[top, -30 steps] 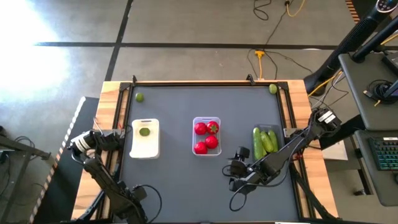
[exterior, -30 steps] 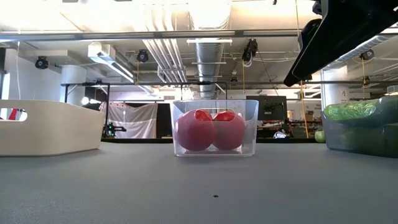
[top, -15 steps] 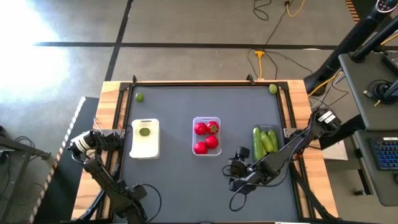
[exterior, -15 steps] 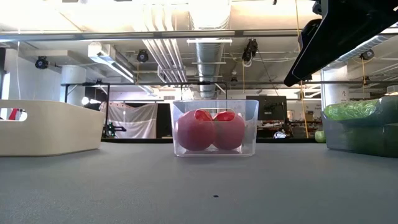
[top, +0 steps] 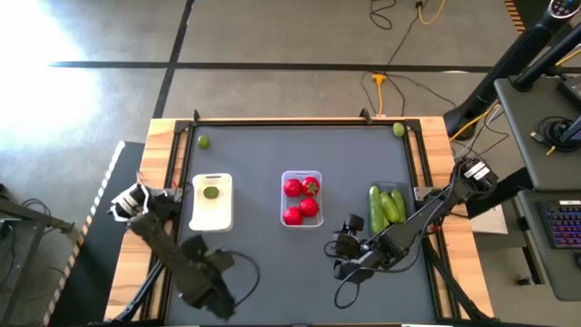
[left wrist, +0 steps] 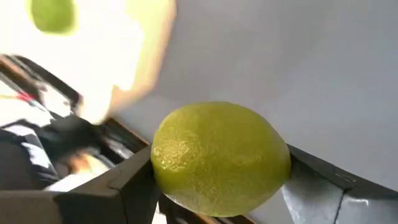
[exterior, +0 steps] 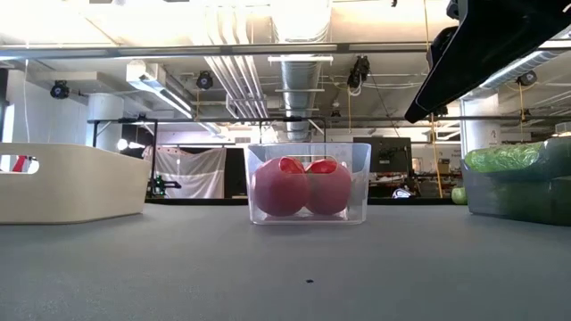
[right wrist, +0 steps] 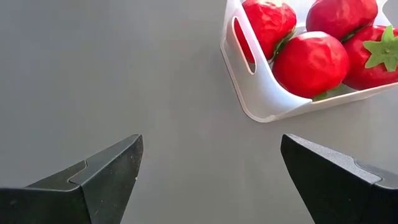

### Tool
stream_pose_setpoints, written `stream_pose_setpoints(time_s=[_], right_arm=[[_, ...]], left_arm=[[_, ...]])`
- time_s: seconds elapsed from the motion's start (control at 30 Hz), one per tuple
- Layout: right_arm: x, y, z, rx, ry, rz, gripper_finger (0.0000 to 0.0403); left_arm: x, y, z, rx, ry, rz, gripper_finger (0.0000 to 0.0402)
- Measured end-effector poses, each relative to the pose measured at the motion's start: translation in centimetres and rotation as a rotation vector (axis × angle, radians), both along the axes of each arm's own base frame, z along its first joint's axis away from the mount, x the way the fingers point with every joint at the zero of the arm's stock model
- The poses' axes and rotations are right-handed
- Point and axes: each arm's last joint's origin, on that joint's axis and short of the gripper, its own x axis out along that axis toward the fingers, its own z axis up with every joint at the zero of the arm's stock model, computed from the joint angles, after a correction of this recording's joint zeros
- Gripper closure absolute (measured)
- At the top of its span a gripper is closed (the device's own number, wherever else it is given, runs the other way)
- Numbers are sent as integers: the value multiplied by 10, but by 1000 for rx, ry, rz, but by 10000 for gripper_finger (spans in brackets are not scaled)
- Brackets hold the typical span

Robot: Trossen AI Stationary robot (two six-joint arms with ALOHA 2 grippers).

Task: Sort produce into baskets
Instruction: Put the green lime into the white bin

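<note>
Right, left gripper is clamped on a lime: the left wrist view shows the fruit filling the space between both fingers, seated across its middle. In the high view that arm sits at the near-left of the table, near side of the white basket, which already holds one lime.

Step in hand, as I read it: carry this lime to the white basket and drop it in.

- Come in over the basket's near rim, not level with it, so a finger can't catch the wall and shove the tray.
- Release over bare floor of the basket, beside the lime already there, not on top. Round fruit rolls, so let go low.
- Grip looks centred; no need to re-grasp.

Right gripper has its fingers spread wide and holds nothing; it hangs over bare mat just near of the clear basket with the red fruits. Leave it parked.

Cucumbers are in the dark grey basket on the right. Two limes remain loose: far-left lime and far-right lime, both at the far edge, well apart.
</note>
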Motion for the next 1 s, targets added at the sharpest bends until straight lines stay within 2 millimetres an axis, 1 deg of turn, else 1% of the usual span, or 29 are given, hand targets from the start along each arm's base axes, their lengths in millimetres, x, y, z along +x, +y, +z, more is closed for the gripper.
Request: stream_pose_setpoints(time_s=[0.07,0.13,0.2,0.27,0.37,0.47,0.57,0.67,0.87,1.0], right_arm=[[0,0,0,-1,0,1,28],[0,0,0,-3,1,6,28],[0,0,0,0,0,10,28],[0,1,0,0,1,14,28],[0,1,0,11,8,21,28],[-1,1,-1,11,12,23,28],[-2,0,-3,12,17,19,28],[-3,0,-6,12,22,15,28],[-7,-3,-13,14,41,4,28],[-8,-3,-15,17,44,-4,28]], left_arm=[[13,13,6,-26,-5,-42,142],[24,30,9,-28,-2,-62,142],[36,51,13,-14,-13,-61,142],[44,73,15,9,-22,-62,142],[50,106,17,54,-18,-40,142],[47,137,13,66,8,-3,143],[35,166,3,88,79,53,143],[21,188,-12,93,103,128,141],[7,212,-53,62,25,251,139],[2,222,-66,61,25,307,138]])
